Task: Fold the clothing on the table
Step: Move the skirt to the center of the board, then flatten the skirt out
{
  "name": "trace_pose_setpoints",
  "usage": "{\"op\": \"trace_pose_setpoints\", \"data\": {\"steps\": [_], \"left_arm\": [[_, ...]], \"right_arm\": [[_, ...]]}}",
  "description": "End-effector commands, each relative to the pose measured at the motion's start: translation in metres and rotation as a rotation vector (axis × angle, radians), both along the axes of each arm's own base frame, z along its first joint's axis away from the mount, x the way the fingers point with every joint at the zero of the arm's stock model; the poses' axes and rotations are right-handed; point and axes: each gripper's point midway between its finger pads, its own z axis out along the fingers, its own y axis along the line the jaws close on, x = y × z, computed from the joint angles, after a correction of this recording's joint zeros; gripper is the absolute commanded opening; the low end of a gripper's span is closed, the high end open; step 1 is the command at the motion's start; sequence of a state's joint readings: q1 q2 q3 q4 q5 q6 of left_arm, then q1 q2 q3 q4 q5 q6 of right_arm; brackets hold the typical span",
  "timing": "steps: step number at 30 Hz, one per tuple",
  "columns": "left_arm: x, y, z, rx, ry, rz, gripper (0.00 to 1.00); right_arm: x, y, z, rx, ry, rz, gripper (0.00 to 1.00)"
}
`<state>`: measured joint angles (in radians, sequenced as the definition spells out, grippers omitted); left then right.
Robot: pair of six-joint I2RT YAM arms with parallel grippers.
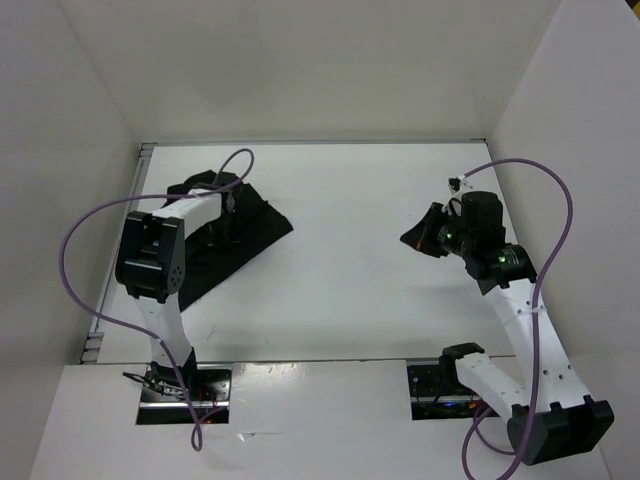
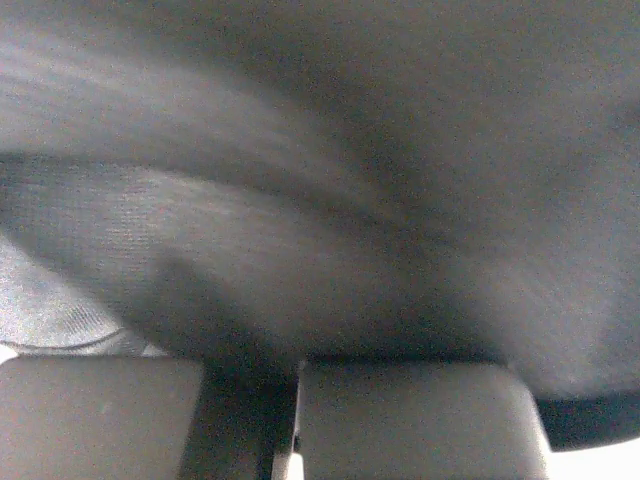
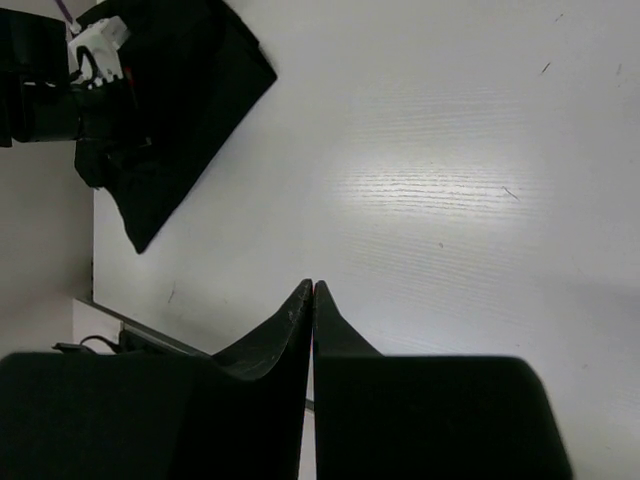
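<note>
The black clothing lies bunched at the back left of the white table. My left gripper points down into it. In the left wrist view the cloth fills the frame and swallows the fingertips. The left gripper is shut, its jaws together with the cloth draped right over them. My right gripper hovers over bare table at the right, far from the garment. It is shut with nothing between its tips. The right wrist view shows the clothing and table beyond.
White upright walls enclose the table on the left, back and right. A metal rail runs along the table's left edge. Purple cables loop off both arms. Bare tabletop lies between the garment and the right gripper.
</note>
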<state>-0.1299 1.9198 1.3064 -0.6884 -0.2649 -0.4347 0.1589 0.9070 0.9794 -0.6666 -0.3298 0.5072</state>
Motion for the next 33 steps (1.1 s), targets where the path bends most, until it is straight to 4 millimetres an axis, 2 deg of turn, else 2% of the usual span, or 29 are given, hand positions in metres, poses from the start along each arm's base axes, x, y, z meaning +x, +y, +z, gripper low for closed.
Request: {"op": "trace_pose_setpoints", "data": {"steps": [1, 2, 3, 6, 8, 10, 11, 12, 13, 15, 16, 17, 18, 19, 20, 22, 23, 24, 26, 28, 30, 31, 32, 33], "left_arm": [[-0.006, -0.048, -0.015, -0.073, 0.056, -0.105, 0.0], [-0.005, -0.059, -0.017, -0.087, 0.062, -0.131, 0.0], [-0.009, -0.081, -0.023, -0.106, 0.081, -0.183, 0.0], [-0.006, -0.123, -0.025, -0.176, 0.086, -0.268, 0.0], [-0.005, -0.161, -0.017, -0.241, 0.065, -0.335, 0.0], [-0.003, -0.206, 0.0, -0.355, 0.038, -0.419, 0.0], [0.0, -0.222, 0.008, -0.404, 0.015, -0.449, 0.0], [0.007, -0.248, 0.03, -0.5, -0.031, -0.486, 0.0], [0.008, -0.262, 0.042, -0.542, -0.056, -0.509, 0.0], [0.016, -0.274, 0.071, -0.602, -0.114, -0.507, 0.02], [0.026, -0.279, 0.091, -0.617, -0.167, -0.52, 0.1], [0.031, -0.276, 0.112, -0.623, -0.209, -0.506, 0.14], [0.033, -0.275, 0.127, -0.618, -0.242, -0.508, 0.22], [0.034, -0.273, 0.139, -0.617, -0.272, -0.5, 0.38], [0.034, -0.263, 0.165, -0.617, -0.334, -0.494, 0.63], [0.031, -0.253, 0.183, -0.625, -0.381, -0.489, 0.7], [0.032, -0.237, 0.199, -0.612, -0.431, -0.465, 0.77], [0.024, -0.23, 0.192, -0.585, -0.411, -0.462, 0.77], [0.019, -0.206, 0.195, -0.503, -0.425, -0.424, 0.77], [0.003, -0.189, 0.182, -0.436, -0.375, -0.405, 0.74], [-0.017, -0.175, 0.163, -0.394, -0.316, -0.419, 0.63], [-0.028, -0.169, 0.159, -0.388, -0.293, -0.416, 0.61], [-0.043, -0.162, 0.141, -0.373, -0.233, -0.408, 0.61], [-0.05, -0.155, 0.136, -0.349, -0.214, -0.398, 0.61]], "right_arm": [[-0.001, -0.005, 0.007, -0.006, -0.037, -0.002, 0.05], [-0.003, -0.005, 0.007, -0.013, -0.041, 0.002, 0.05], [-0.002, -0.008, 0.007, -0.013, -0.041, -0.008, 0.05], [-0.003, -0.009, 0.009, -0.015, -0.045, -0.005, 0.06], [-0.003, -0.009, 0.009, -0.015, -0.045, -0.005, 0.06], [-0.003, -0.009, 0.009, -0.015, -0.045, -0.005, 0.06], [-0.003, -0.009, 0.009, -0.015, -0.045, -0.005, 0.06], [-0.004, -0.008, 0.01, -0.009, -0.044, 0.004, 0.06], [-0.004, -0.008, 0.01, -0.009, -0.044, 0.004, 0.06], [-0.004, -0.006, 0.01, -0.004, -0.044, 0.011, 0.06], [-0.004, -0.006, 0.01, -0.004, -0.044, 0.011, 0.06], [-0.006, -0.007, 0.013, -0.003, -0.054, 0.011, 0.06], [-0.007, -0.005, 0.013, 0.002, -0.054, 0.019, 0.06], [-0.008, -0.005, 0.012, 0.002, -0.054, 0.019, 0.06], [-0.011, -0.005, 0.011, 0.009, -0.051, 0.014, 0.07], [-0.012, -0.005, 0.013, 0.017, -0.057, 0.01, 0.07], [-0.014, -0.006, 0.011, 0.016, -0.055, 0.01, 0.07], [-0.014, -0.006, 0.01, 0.016, -0.054, 0.01, 0.07], [-0.014, -0.006, 0.01, 0.016, -0.054, 0.01, 0.07], [-0.014, -0.006, 0.01, 0.016, -0.054, 0.01, 0.07], [-0.015, -0.004, 0.011, 0.021, -0.054, 0.017, 0.07], [-0.015, -0.004, 0.011, 0.021, -0.054, 0.017, 0.07], [-0.016, -0.003, 0.008, 0.025, -0.044, 0.025, 0.07], [-0.016, -0.003, 0.008, 0.025, -0.044, 0.025, 0.07]]}}
